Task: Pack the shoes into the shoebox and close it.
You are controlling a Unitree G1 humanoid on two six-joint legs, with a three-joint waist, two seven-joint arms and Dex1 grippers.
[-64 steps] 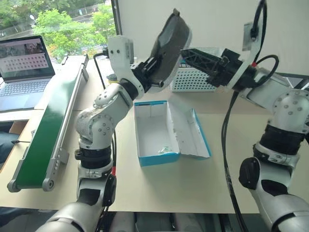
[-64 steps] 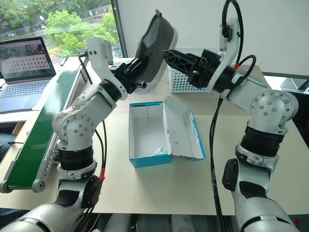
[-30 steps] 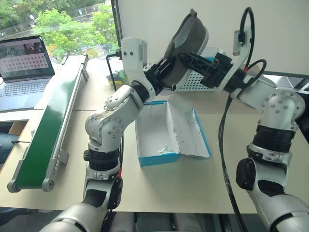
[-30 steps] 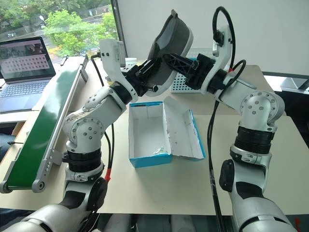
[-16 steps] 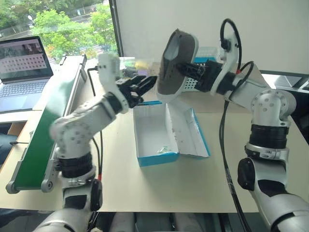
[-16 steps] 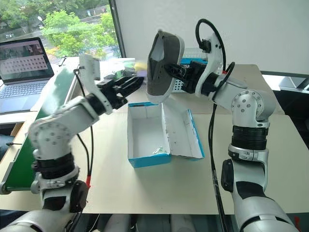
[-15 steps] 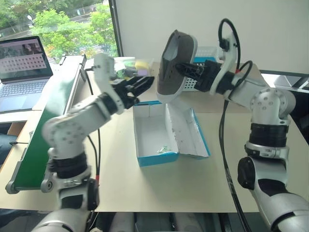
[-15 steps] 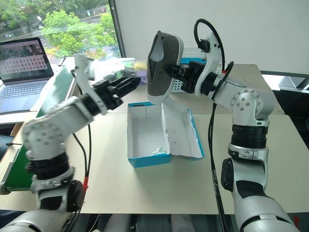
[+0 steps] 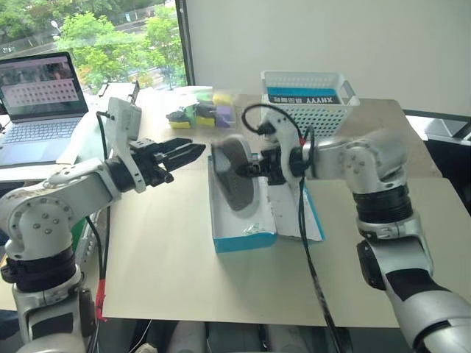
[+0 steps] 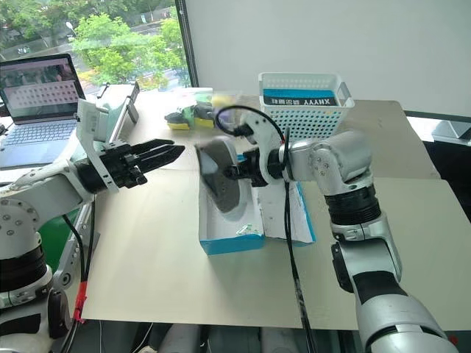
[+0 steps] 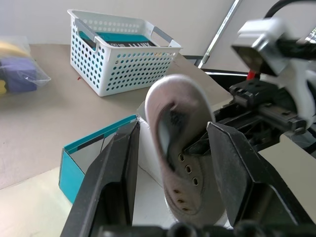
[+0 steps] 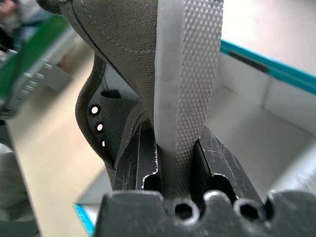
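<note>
A dark grey shoe (image 9: 234, 176) with a pale sole hangs on edge, low over the open blue shoebox (image 9: 243, 237). My right gripper (image 9: 255, 168) is shut on the shoe's sole edge; in the right wrist view its fingers (image 12: 216, 159) pinch the ribbed sole (image 12: 193, 59). The box's white inside faces up, and its lid (image 9: 293, 211) lies flat, opened to the right. My left gripper (image 9: 195, 151) stands open and empty to the left of the shoe, pointing at it. In the left wrist view the shoe (image 11: 180, 143) shows between its spread fingers (image 11: 118, 168), farther off.
A white perforated basket (image 9: 305, 103) holding another blue box stands behind the shoebox. Bags of yellow and purple things (image 9: 204, 110) lie at the back. A laptop (image 9: 37, 92) and a green conveyor (image 10: 57, 239) are on the left.
My left gripper let go of the shoe, opened and drew back to the left. The right gripper swung the shoe down from high above to just over the box.
</note>
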